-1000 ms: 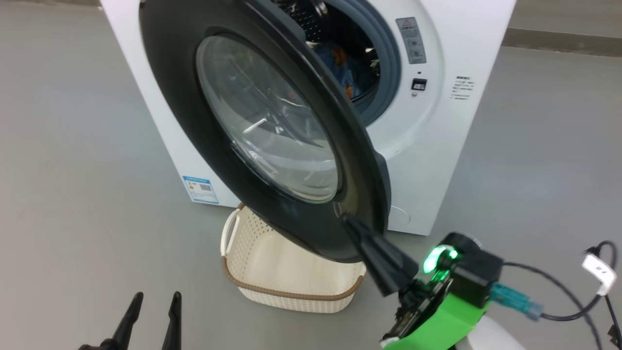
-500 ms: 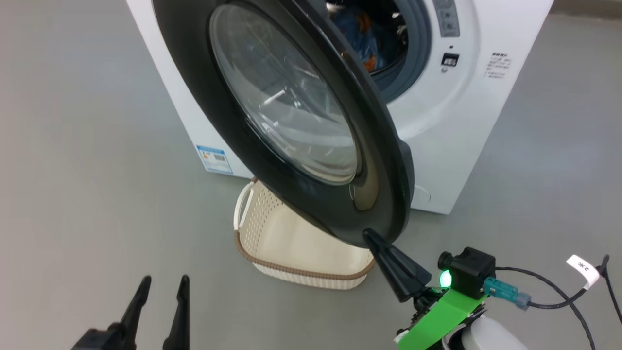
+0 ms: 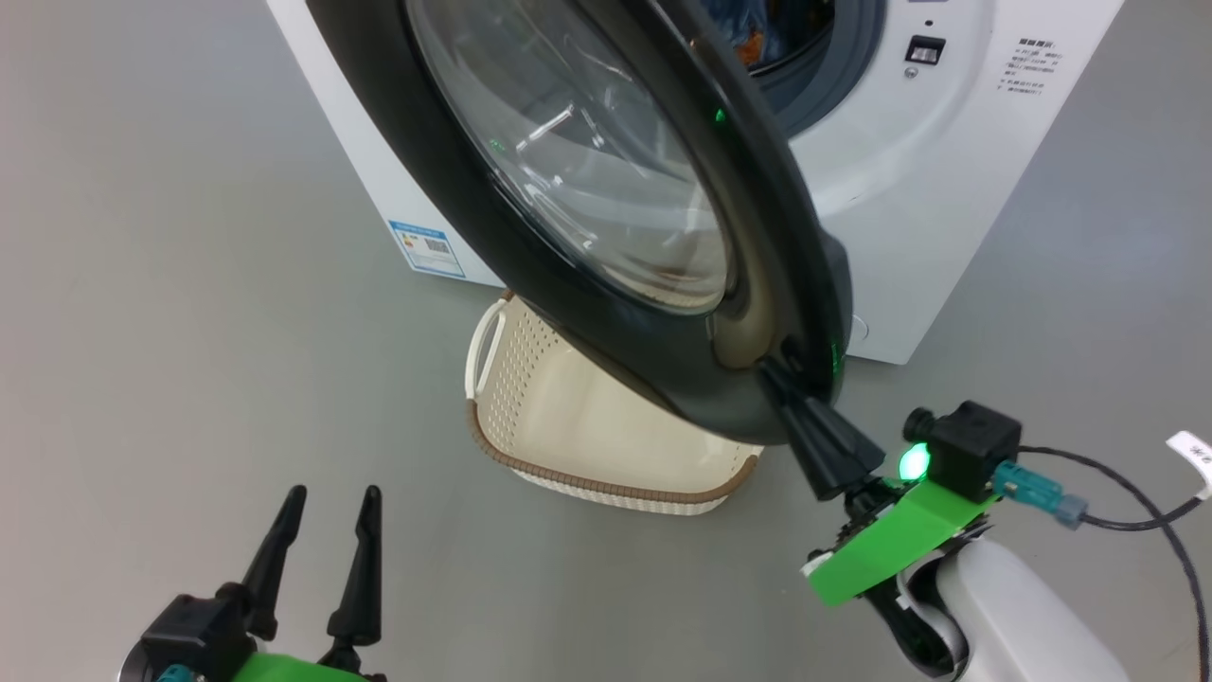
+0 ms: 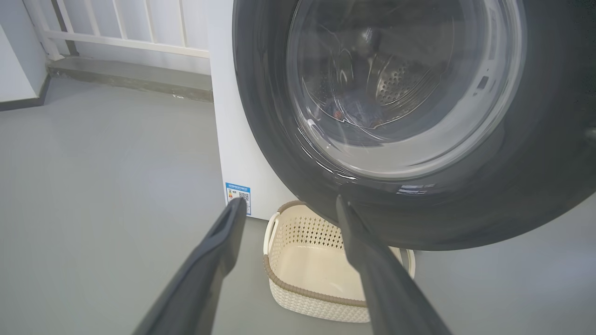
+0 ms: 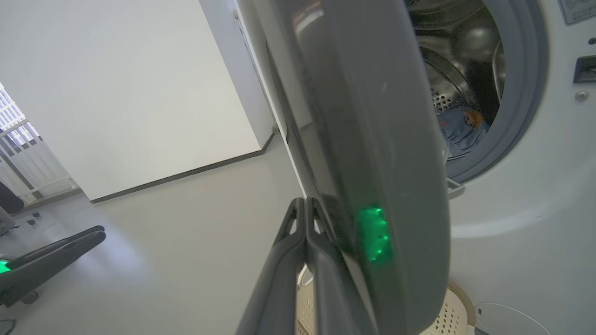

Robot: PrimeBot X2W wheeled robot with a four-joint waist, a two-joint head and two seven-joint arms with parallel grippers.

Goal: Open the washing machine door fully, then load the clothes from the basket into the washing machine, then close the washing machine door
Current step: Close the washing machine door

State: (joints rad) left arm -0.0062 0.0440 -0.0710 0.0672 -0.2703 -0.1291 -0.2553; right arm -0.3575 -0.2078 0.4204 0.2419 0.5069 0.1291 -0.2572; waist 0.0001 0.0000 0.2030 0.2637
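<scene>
At far left, the left hand (image 3: pixel 335 493) hangs low over the floor (image 3: pixel 142 284) with its two fingers spread wide and nothing between them, well apart from everything else. Right of it the basket (image 3: pixel 540 369) sits on the floor close against the front of the washing machine (image 3: pixel 909 237), and what shows of its inside is bare. Above it looms the washing machine door (image 3: pixel 568 189), swung out partway so that its lower rim overhangs the basket. Further right, the right hand (image 3: pixel 775 371) has its fingers pressed together, gripping nothing, the tip set against the door's lower outer edge. Behind the door the clothes (image 5: pixel 458 128) lie in the drum (image 5: pixel 465 56), low and near the grey gasket (image 5: pixel 526 93). This looks like the closing push. The contact is a narrow tip on a curved, glossy rim, so it could skid off sideways and leave the door ajar, or strike the machine's front. A fold of fabric near the gasket could also get pinched and stop the door shutting flush
</scene>
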